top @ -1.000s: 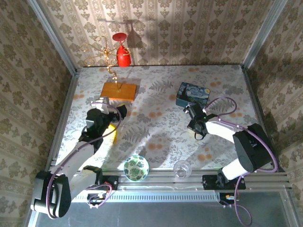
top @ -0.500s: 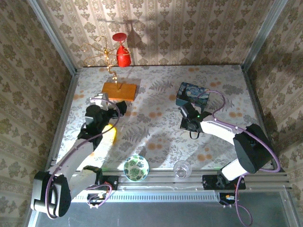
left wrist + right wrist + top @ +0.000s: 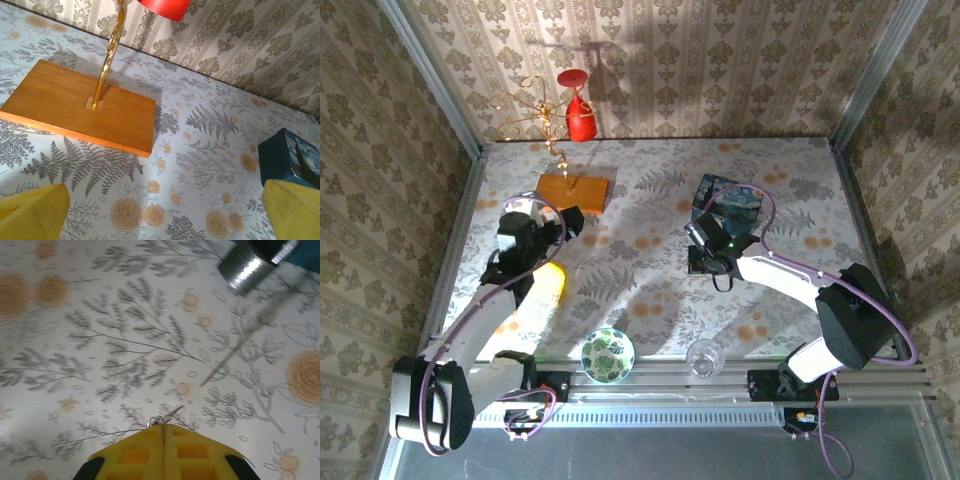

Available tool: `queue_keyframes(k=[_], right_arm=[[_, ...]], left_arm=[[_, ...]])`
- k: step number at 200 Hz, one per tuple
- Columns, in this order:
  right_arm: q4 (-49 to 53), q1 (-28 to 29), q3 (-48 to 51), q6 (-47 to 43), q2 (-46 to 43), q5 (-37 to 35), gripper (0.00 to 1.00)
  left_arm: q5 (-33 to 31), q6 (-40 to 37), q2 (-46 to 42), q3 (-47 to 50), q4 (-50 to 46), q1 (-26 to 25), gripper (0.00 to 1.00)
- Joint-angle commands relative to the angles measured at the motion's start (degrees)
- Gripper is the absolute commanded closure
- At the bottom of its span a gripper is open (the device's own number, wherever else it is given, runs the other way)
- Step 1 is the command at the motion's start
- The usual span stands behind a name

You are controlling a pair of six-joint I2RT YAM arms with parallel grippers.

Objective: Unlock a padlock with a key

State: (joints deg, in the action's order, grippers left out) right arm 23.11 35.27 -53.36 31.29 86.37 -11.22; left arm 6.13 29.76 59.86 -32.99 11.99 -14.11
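table [image 3: 650, 300]: holds all below; arm bases at near edge.
wood base [image 3: 570, 190]: back-left; twisted pole [image 3: 107, 60] stands upright from its middle.
goblet piece [image 3: 580, 118]: up on the pole's wire arms, behind wood base, by back wall.
tin [image 3: 728, 198]: back-right, well apart from wood base.
padlock [image 3: 247, 269]: on table, just beside tin's near-left side; touching or not, can't tell.
R gripper [image 3: 165, 432]: before tin, centre-right.
key [image 3: 167, 416]: pinched at R gripper tip, sticking out ahead; padlock lies beyond, to its right.
L gripper [image 3: 162, 207]: just before wood base's right end.
bowl [image 3: 608, 354]: near edge, btw arm bases.
glass [image 3: 701, 357]: near edge, right of bowl, apart.
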Motion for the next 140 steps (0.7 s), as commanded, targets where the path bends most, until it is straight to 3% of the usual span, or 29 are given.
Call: queue_keyframes(k=[1,73,140], right_arm=[[1.58,1.66,-3.33,-5.24,-1.20,3.36,1.00],[-2.99,2.39,-4.99,-14.26,-2.21,12.48,1.00],[-3.15,2.09,-9.39,-16.46,-2.65,17.07,1.00]], left_arm=[[1.28,4.05,0.68,-0.98,-1.80,1.19,0.00],[9.66,4.52,2.92,-2.78,-3.30,3.13,0.00],[18.40,4.96,3.29,-1.13,2.57,2.58,0.03]])
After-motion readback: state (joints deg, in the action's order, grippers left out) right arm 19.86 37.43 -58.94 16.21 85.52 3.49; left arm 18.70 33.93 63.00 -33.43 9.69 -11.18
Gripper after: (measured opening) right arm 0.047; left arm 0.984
